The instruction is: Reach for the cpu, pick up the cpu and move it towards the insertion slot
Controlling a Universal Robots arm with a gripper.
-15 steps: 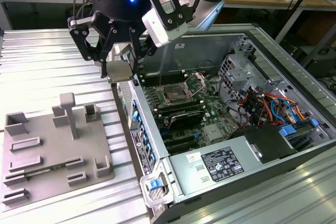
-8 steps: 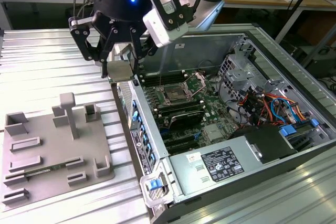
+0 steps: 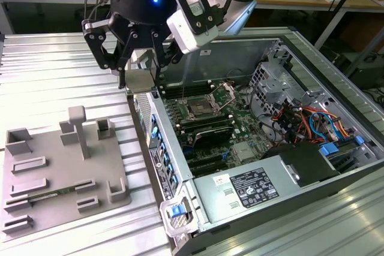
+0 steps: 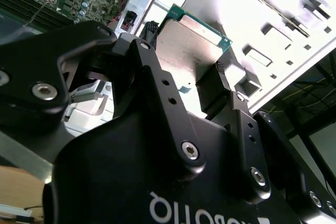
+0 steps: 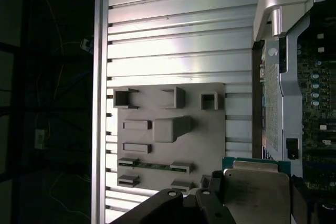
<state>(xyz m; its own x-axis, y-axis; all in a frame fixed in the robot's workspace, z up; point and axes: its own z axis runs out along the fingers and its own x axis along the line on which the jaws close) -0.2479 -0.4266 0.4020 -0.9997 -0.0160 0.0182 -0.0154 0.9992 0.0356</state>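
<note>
cpu [image 4: 191, 51] clamped in fingers [image 4: 223, 85], above case [image 3: 174, 166]

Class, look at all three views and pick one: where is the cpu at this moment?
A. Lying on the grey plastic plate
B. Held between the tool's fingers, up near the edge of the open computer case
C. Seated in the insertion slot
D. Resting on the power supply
B: the cpu sits clamped in the tool above the wall of the case, while the insertion slot on the motherboard shows its dark centre bare.

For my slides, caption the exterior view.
Black gripper holds the flat silvery square cpu above the open computer case's edge.
</note>
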